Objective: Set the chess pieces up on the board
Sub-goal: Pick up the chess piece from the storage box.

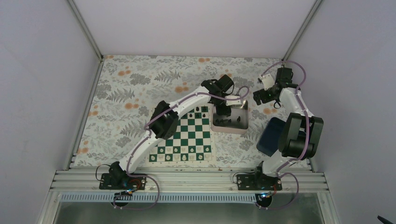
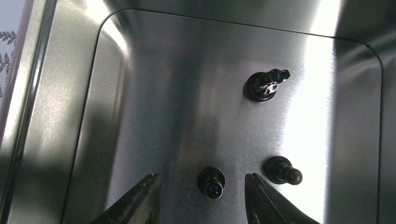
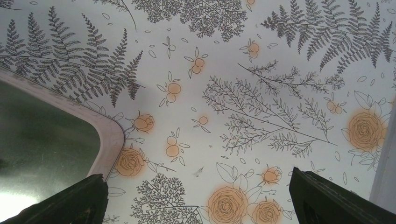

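The green and white board lies in front of the left arm. A few black chess pieces stand on its far row. More black pieces lie in the silvery tray to its right. My left gripper hangs low inside the tray, open. An upright black pawn stands between its fingers, untouched. A second pawn stands just outside the right finger, and a knight lies farther in. My right gripper is open and empty over the tablecloth beyond the tray.
Small white pieces line the board's near rows. A dark blue box lies right of the tray, under the right arm. The tray's rounded corner shows at the left of the right wrist view. The floral cloth covers the table.
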Action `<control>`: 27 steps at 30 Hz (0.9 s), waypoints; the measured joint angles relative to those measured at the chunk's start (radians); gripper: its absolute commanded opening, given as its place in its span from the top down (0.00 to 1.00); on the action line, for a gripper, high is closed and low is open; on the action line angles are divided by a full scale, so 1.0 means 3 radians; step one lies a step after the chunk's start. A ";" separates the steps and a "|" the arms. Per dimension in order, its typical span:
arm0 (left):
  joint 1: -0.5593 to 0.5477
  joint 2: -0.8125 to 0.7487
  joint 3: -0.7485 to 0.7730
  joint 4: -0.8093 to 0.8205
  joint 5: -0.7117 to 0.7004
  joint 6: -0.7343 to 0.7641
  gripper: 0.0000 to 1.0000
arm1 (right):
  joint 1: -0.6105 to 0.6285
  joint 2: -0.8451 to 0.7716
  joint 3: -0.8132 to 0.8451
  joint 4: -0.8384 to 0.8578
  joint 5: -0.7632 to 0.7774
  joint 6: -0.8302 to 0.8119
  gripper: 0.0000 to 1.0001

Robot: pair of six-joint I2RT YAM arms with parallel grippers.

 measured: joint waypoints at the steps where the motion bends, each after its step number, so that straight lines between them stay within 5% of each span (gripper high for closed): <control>1: -0.0001 0.0000 0.0000 0.0000 -0.0008 0.0000 0.55 | 0.0000 0.0000 0.0000 0.0000 -0.0001 0.0000 0.00; 10: -0.0009 0.0056 0.0000 0.0000 -0.0053 0.0000 0.60 | 0.0000 0.0000 0.0000 -0.0011 -0.0041 -0.0004 0.00; 27: -0.0028 0.0089 0.0020 0.0000 -0.0043 0.0011 0.94 | 0.0000 0.0000 0.0000 -0.0013 -0.0075 -0.0004 0.00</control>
